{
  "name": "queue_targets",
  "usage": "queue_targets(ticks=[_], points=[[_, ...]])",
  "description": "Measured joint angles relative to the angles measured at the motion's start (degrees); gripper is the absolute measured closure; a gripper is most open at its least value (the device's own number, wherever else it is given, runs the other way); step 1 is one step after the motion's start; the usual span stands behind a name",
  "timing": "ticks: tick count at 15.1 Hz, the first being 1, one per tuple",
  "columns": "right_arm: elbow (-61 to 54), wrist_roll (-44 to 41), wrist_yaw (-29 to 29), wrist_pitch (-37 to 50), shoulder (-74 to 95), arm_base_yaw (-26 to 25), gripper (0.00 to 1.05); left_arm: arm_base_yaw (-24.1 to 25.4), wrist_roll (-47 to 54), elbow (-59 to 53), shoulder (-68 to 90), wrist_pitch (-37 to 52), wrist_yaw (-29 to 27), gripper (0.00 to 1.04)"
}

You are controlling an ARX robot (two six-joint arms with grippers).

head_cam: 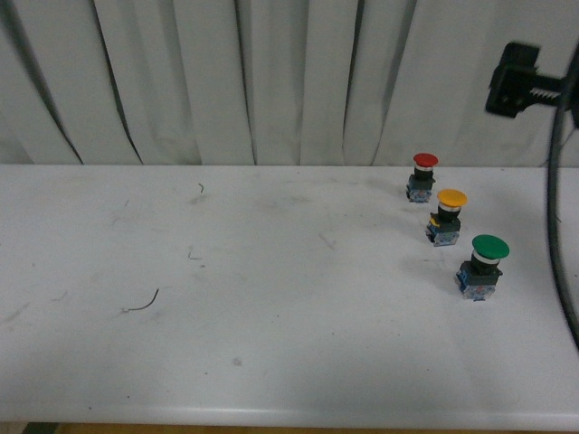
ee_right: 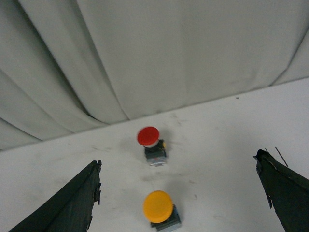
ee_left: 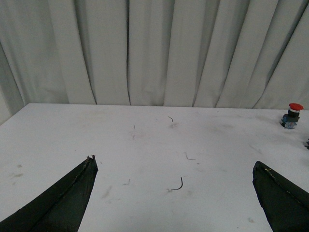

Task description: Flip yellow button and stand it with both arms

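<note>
The yellow button [head_cam: 450, 217] stands upright, cap on top, on the white table [head_cam: 271, 344] at the right, between a red-capped button and a green-capped one. In the right wrist view the yellow button [ee_right: 159, 208] sits low between my right gripper's two dark fingers, some way below them. The right gripper [ee_right: 178, 162] is open and holds nothing. A black part of the right arm [head_cam: 517, 80] hangs high above the buttons. My left gripper [ee_left: 174, 162] is open over bare table far from the buttons, and the left arm is out of the front view.
The red-capped button [head_cam: 423, 176] stands behind the yellow one and the green-capped button [head_cam: 482, 264] in front. A black cable [head_cam: 561, 226] hangs down the right edge. A thin curved wire scrap [head_cam: 145, 303] lies at the left. A white curtain [head_cam: 271, 81] closes the back.
</note>
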Motion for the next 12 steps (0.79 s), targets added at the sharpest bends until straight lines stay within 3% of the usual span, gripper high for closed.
queue_targets(ticks=[2,4,7,9,12], points=[[-8.8,6.3,-6.9,-0.2,-13.2,-1.3,0.06,0.0,0.0,0.0,0.0,0.0,0.0,0.07],[-15.6,9.5,-9.5,-0.9,-28.7,-1.0,0.09,0.0,0.0,0.0,0.0,0.0,0.0,0.07],[-25.6,-4.2,0.7,-11.3,-48.7,1.1,0.36,0.0,0.0,0.0,0.0,0.0,0.0,0.07],[-33.8,-9.4,1.5,-14.7,-61.1,1.6,0.55,0.0,0.0,0.0,0.0,0.0,0.0,0.07],[-42.2,-11.8,0.3,-11.6,-70.2,-0.3,0.84,0.0,0.0,0.0,0.0,0.0,0.0,0.07]])
